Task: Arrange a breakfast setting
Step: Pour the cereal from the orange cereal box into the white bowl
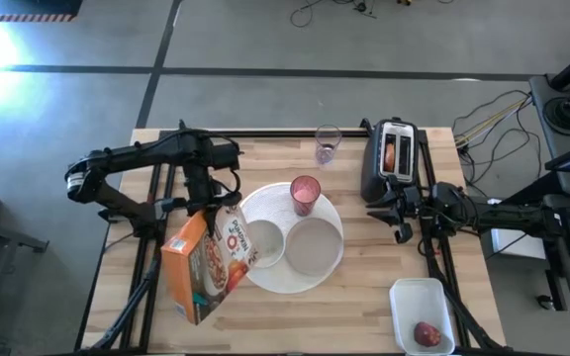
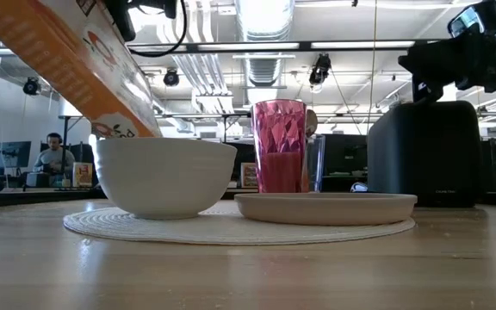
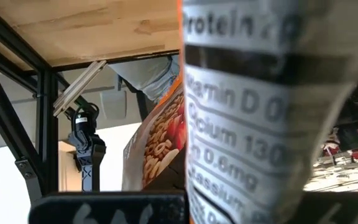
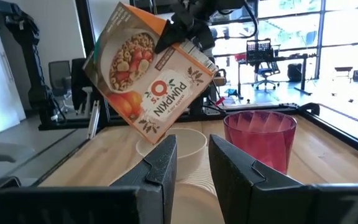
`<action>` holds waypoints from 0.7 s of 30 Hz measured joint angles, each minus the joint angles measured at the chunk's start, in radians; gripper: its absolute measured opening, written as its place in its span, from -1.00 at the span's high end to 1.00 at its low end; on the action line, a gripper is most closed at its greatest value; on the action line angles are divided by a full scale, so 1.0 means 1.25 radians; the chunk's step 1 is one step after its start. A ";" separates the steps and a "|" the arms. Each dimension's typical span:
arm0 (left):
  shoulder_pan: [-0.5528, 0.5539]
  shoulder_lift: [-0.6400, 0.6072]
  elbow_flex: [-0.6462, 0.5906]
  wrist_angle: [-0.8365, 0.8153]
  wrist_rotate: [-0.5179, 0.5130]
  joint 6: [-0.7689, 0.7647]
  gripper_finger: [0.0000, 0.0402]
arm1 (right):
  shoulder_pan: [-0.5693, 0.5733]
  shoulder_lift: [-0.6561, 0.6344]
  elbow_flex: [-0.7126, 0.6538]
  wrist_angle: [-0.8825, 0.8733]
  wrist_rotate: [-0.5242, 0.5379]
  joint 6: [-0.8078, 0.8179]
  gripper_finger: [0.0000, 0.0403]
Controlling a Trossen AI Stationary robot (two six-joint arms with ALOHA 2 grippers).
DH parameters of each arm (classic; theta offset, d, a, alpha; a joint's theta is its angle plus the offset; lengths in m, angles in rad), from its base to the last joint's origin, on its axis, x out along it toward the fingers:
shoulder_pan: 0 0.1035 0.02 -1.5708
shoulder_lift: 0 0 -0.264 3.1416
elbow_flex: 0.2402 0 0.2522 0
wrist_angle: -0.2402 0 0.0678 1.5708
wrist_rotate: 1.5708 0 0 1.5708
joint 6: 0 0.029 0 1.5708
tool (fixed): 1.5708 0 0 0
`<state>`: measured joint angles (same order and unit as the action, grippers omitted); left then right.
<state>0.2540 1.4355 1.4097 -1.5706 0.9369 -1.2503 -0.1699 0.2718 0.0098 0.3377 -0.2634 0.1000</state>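
— Nearest the low camera was the bowl (image 2: 165,176), on the big white placemat (image 1: 265,275). Where was the cereal box (image 1: 202,265)?

— Tipped right above the bowl, long axis slanting, its lower corner hanging over the bowl's rim. The left gripper (image 1: 204,201) was clamped on the box's upper end.

— So the left arm was the nearer one?

— Yes. The right gripper (image 4: 191,163) waited well off on the bowl's far side, past the grey plate (image 1: 312,244) and pink cup (image 1: 305,194), near the toaster (image 1: 394,156), fingers a little apart, holding nothing.

— And the apple (image 1: 426,333)?

— In a white tray (image 1: 409,297), well away from the bowl.
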 joint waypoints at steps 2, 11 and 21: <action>0.000 0.000 0.000 0.000 0.000 0.000 1.00 | 0.000 0.000 0.000 0.004 0.001 0.016 0.58; 0.000 0.000 0.001 0.000 -0.001 0.001 1.00 | 0.000 0.000 0.000 0.000 0.000 -0.002 0.58; 0.000 0.000 0.001 0.000 -0.001 0.000 1.00 | 0.000 0.000 0.000 0.000 0.000 0.001 0.58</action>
<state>0.2539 1.4361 1.4109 -1.5711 0.9352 -1.2507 -0.1699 0.2718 0.0097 0.3382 -0.2634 0.1018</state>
